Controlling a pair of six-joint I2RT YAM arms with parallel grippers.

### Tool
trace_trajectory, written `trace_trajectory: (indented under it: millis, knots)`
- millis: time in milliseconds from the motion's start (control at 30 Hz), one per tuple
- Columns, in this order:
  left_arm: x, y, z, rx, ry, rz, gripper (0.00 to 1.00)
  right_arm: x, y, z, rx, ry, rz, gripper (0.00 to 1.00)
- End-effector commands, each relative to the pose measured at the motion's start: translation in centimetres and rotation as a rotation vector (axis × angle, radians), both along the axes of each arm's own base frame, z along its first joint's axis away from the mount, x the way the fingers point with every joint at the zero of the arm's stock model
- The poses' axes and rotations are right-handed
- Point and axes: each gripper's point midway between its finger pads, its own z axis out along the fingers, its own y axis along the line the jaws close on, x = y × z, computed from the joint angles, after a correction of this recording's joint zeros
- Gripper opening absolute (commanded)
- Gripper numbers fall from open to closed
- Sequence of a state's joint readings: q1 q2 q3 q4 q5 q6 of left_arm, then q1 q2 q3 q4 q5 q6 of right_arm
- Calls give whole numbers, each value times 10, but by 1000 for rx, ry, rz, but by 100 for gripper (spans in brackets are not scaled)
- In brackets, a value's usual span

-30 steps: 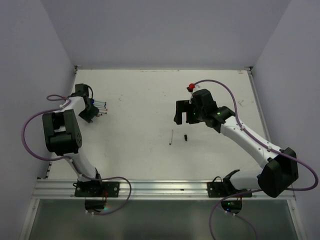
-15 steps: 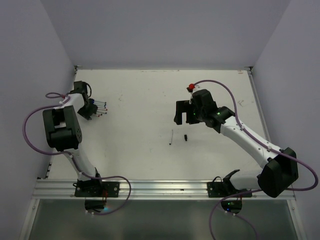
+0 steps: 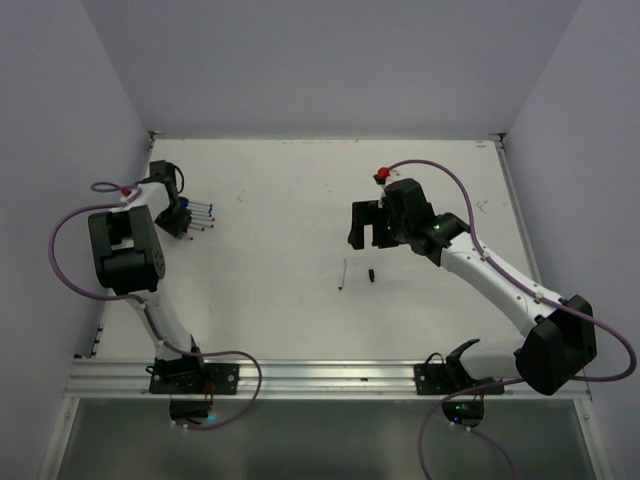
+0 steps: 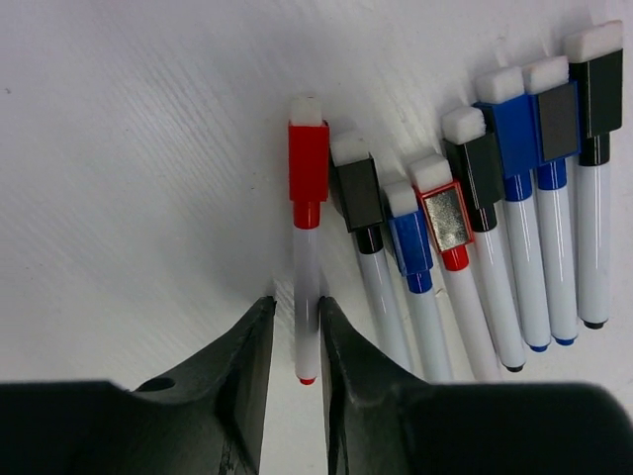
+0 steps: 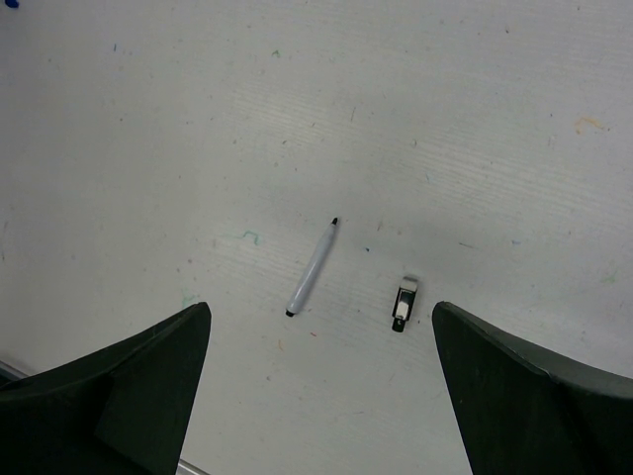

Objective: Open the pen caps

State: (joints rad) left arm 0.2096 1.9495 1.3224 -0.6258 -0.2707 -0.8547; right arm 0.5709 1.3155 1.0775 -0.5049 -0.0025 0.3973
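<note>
Just changed: left gripper (image 4: pixel 297 315) drawn in from a wider spread a second ago and settled lower over the pen row at the far left of the table (image 3: pixel 280 190); right arm unmoved over that second.
Meaning for the task: judged as the start of the next uncapping, taking hold of a capped pen; one pen apparently already done, the rest still to do.
Left fingers: black fingers (image 4: pixel 242 366) narrowed to either side of the red pen (image 4: pixel 307 262), near its tail end; one side against the barrel, a sliver of table showing on the other; pinched firmly or not, cannot tell.
Right fingers: right gripper (image 5: pixel 318 309) spread wide, holding nothing, hovering above the middle of the table.
Red pen, looks: thin pale barrel, small red tail tip, lying flat, first in the row.
Red cap (image 4: pixel 308 163): still seated on the far end of that pen, short and squarish, with a white pad on top.
Capped pens (image 4: pixel 514 257): seven more lying side by side just beside the red one, caps black, blue and red, all on.
Bare pen (image 5: pixel 312 267): alone mid-table, dark tip showing, no cap.
Black cap (image 5: pixel 402 303): loose on the table just beside the bare pen, not touching it.
</note>
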Motion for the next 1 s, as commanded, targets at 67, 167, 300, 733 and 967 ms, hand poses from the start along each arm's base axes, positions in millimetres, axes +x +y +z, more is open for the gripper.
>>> trace_trajectory:
  millis: [67,167,300,733,967]
  knots:
    - [-15,11,-4,44,55,32,16,5,3,7,10,-34,13,98]
    - [-23,9,-2,43,50,33,0,5,4,6,12,-35,14,98]
    - [-40,5,17,47,10,30,0,4,4,5,12,-28,19,98]
    - [-22,-165,198,-96,-754,-731,0,-4,36,16,164,4,120,99]
    - [-73,-314,188,-229,-781,-1121,0,-4,63,46,357,-49,167,95]
